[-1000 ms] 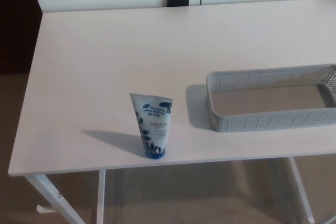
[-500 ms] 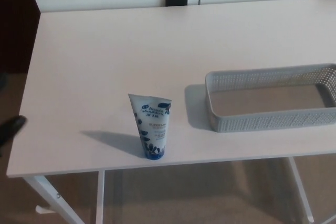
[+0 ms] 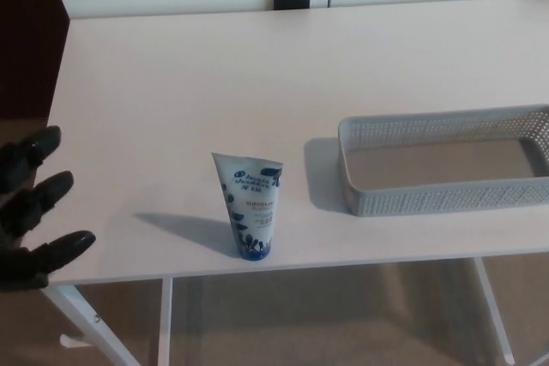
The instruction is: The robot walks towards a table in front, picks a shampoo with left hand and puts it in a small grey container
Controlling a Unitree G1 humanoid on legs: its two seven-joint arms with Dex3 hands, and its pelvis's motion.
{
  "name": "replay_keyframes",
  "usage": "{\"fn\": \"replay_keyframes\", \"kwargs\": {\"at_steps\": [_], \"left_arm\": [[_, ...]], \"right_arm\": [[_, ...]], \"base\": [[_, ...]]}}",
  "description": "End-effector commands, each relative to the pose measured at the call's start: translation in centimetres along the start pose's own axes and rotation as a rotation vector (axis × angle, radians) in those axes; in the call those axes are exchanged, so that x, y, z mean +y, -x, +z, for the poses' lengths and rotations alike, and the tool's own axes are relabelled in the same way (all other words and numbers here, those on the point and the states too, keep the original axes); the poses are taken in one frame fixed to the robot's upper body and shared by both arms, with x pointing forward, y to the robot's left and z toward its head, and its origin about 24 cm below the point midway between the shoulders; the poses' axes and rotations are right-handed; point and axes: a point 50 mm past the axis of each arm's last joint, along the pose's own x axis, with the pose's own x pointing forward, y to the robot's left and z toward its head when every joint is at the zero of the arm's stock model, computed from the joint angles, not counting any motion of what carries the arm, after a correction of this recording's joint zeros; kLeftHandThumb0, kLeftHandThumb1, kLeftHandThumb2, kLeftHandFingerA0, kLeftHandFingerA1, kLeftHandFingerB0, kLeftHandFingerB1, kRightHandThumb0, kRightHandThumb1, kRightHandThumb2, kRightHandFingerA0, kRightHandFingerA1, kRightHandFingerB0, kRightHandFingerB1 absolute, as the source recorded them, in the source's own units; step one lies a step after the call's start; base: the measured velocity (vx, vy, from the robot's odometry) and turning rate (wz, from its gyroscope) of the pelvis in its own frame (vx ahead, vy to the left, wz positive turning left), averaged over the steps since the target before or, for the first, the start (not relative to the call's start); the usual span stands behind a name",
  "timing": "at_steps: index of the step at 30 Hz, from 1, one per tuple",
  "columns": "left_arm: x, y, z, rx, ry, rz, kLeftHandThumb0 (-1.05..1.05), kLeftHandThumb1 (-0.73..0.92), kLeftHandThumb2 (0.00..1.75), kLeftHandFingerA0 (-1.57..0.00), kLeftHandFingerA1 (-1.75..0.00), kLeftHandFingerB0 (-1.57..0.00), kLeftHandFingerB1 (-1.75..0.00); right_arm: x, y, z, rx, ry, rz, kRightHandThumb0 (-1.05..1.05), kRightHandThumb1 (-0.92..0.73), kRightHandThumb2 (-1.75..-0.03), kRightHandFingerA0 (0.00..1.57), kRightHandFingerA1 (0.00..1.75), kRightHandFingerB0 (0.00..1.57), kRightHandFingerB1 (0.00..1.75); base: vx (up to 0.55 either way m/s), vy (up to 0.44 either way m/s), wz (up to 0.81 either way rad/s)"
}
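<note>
Shampoo tube [image 3: 250, 207] upright, untouched, left hand [image 3: 33, 207] spread, empty

Desk [image 3: 171, 100] smooth matt white; container [image 3: 446, 195] grey perforated plastic; shampoo tube [image 3: 249, 203] soft glossy plastic; left robot hand [image 3: 30, 212] shiny black.
</note>
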Motion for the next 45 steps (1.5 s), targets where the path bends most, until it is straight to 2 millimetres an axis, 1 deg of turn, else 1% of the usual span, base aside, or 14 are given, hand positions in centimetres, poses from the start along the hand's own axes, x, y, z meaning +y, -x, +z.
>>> {"fn": "replay_keyframes", "kwargs": {"at_steps": [1,2,16,21,29,30,31,36,37,38,40,42,43,45], "left_arm": [[-0.7,0.1,-0.9,0.068,-0.017,-0.032,-0.4,0.42,0.54,-0.04,-0.26,-0.03,-0.24],[-1.0,0.2,-1.0,0.075,-0.02,-0.04,-0.44,0.34,0.65,-0.05,-0.25,-0.05,-0.22],[-5.2,0.1,0.7,0.003,-0.062,-0.203,-0.41,0.29,0.68,-0.03,-0.29,-0.03,-0.28],[-6.6,0.1,1.3,-0.022,-0.035,-0.25,-0.37,0.42,0.56,-0.05,-0.25,-0.05,-0.22],[-7.4,0.2,1.1,-0.022,0.037,-0.263,-0.42,0.29,0.69,0.0,-0.27,0.0,-0.23],[-7.5,0.1,1.1,-0.026,0.052,-0.265,-0.42,0.3,0.69,0.0,-0.27,0.0,-0.22],[-7.5,0.1,1.1,-0.032,0.07,-0.267,-0.43,0.3,0.69,0.0,-0.27,0.0,-0.22],[-7.6,-0.1,1.1,-0.037,0.074,-0.258,-0.42,0.3,0.71,0.0,-0.29,0.0,-0.24],[-7.6,-0.2,1.0,-0.034,0.076,-0.254,-0.39,0.46,0.54,0.0,-0.26,0.0,-0.23],[-7.5,-0.4,0.9,-0.032,0.071,-0.25,-0.41,0.3,0.71,0.0,-0.29,0.0,-0.25],[-7.4,-0.6,0.8,-0.029,0.041,-0.237,-0.43,0.3,0.71,0.0,-0.28,0.0,-0.24],[-7.4,-0.8,0.7,-0.026,0.016,-0.228,-0.43,0.31,0.71,0.0,-0.28,0.0,-0.24],[-7.3,-0.9,0.5,-0.019,0.012,-0.224,-0.44,0.31,0.71,0.0,-0.28,0.0,-0.23],[-7.3,-1.2,0.5,-0.016,0.004,-0.221,-0.44,0.3,0.7,0.0,-0.27,0.0,-0.23]], "right_arm": [[-0.2,0.2,-0.7,0.022,0.009,-0.001,-0.29,-0.67,-0.59,0.7,0.45,0.54,0.39],[-0.1,0.4,-1.0,0.027,0.015,-0.001,-0.37,-0.57,-0.78,0.65,0.56,0.5,0.5],[-0.2,0.3,-0.8,0.019,0.039,-0.002,-0.31,-0.64,-0.59,0.76,0.49,0.57,0.41],[-0.1,0.3,-0.9,0.026,0.029,-0.001,-0.38,-0.56,-0.78,0.67,0.57,0.5,0.5],[0.0,0.3,-0.9,0.024,0.025,0.007,-0.38,-0.55,-0.78,0.66,0.58,0.51,0.51],[0.0,0.3,-0.8,0.021,0.03,0.005,-0.31,-0.64,-0.59,0.75,0.49,0.56,0.41],[-0.1,0.3,-0.7,0.016,0.038,0.003,-0.38,-0.55,-0.79,0.68,0.59,0.52,0.52],[-0.2,0.2,-0.6,0.017,0.042,0.0,-0.37,-0.56,-0.79,0.68,0.59,0.52,0.52],[-0.2,0.2,-0.7,0.016,0.044,0.001,-0.38,-0.56,-0.79,0.68,0.58,0.51,0.51],[-0.2,0.3,-0.7,0.015,0.044,0.003,-0.38,-0.56,-0.79,0.67,0.58,0.51,0.51],[-0.2,0.3,-0.7,0.015,0.048,0.002,-0.39,-0.55,-0.79,0.68,0.59,0.51,0.52],[-0.2,0.3,-0.7,0.014,0.044,0.003,-0.31,-0.66,-0.59,0.73,0.46,0.56,0.39],[-0.1,0.3,-0.8,0.019,0.04,0.004,-0.37,-0.55,-0.79,0.67,0.59,0.52,0.52],[-0.1,0.3,-0.9,0.017,0.029,0.005,-0.3,-0.65,-0.59,0.73,0.47,0.57,0.4]], "base": [[0.0,0.0,0.0],[0.0,0.0,0.0],[0.0,0.0,0.0],[0.0,0.0,0.0],[0.0,0.0,0.0],[0.0,0.0,0.0],[0.0,0.0,0.0],[0.0,0.0,0.0],[0.0,0.0,0.0],[0.0,0.0,0.0],[0.0,0.0,0.0],[0.0,0.0,0.0],[0.0,0.0,0.0],[0.0,0.0,0.0]]}}
